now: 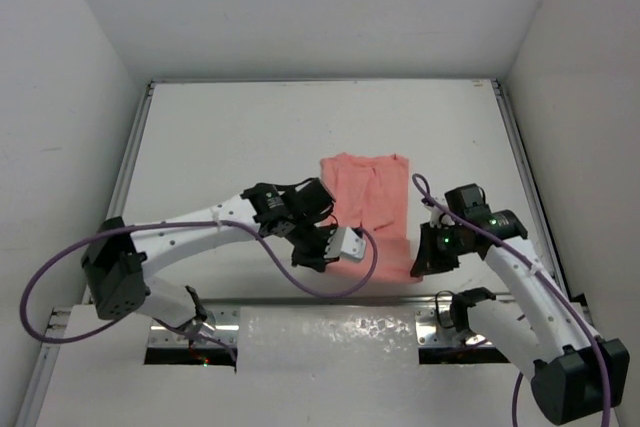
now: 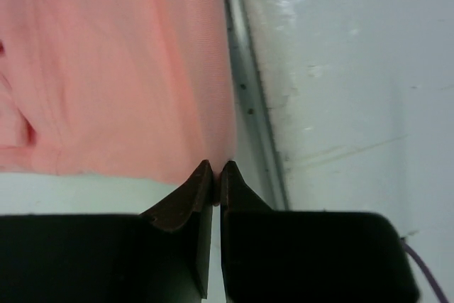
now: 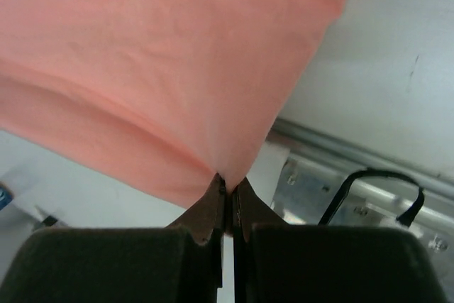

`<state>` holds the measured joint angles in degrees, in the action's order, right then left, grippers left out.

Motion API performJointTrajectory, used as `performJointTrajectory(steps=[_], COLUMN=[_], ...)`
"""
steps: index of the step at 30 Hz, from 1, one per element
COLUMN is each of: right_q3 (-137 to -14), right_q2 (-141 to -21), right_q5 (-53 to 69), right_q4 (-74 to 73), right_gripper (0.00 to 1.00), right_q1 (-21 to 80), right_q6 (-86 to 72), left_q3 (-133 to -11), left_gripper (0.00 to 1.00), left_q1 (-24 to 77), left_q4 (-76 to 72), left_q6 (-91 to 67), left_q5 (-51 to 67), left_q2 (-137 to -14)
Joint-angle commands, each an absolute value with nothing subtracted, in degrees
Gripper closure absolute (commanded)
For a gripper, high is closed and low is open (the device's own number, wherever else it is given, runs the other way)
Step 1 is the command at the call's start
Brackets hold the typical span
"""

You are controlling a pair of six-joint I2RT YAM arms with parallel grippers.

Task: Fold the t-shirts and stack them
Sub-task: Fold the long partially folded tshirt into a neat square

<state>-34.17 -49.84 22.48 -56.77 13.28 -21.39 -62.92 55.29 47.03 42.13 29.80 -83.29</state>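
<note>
Two arms meet at the near edge of the t-shirt, which lies on the table just right of centre as a narrow pink rectangle. The left arm stretches low from its base at the left, its wrist bent toward the middle. The left gripper is pressed together, pinching the shirt's near-left corner. A purple cable loops beneath it, just beside the cloth. The right arm rises from its base and folds back inward. The right gripper is likewise closed, pinching the near-right corner, where the cloth gathers into creases. A metal rail runs close in front.
</note>
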Motion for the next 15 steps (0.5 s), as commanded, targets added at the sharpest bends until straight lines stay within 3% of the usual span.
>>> performJointTrajectory(steps=[1,7,11,15], right_q3=[-39.80,-47.36,-48.86,-50.62], right_q2=[-48.25,-51.67,-58.78,-65.03], right_q5=[23.89,32.25,35.15,34.81], right_q4=[-66.70,-69.00,-64.87,-59.08], right_gripper=[1.00,1.00,1.00,1.00], right_q1=[13.62,13.62,13.62,13.27], right_q6=[-22.06,-22.24,-22.68,-22.94], left_q3=[-65.12,-66.62,-66.88,-68.64], left_gripper=[1.00,1.00,1.00,1.00], left_q1=[58.09,57.40,46.71,41.05], left_q4=[55.72,56.69,55.37,53.80], left_q6=[36.04,34.98,31.65,31.56], left_q5=[30.32,36.20,42.97,41.66], left_q2=[-78.58,-75.94,-78.04,-80.15])
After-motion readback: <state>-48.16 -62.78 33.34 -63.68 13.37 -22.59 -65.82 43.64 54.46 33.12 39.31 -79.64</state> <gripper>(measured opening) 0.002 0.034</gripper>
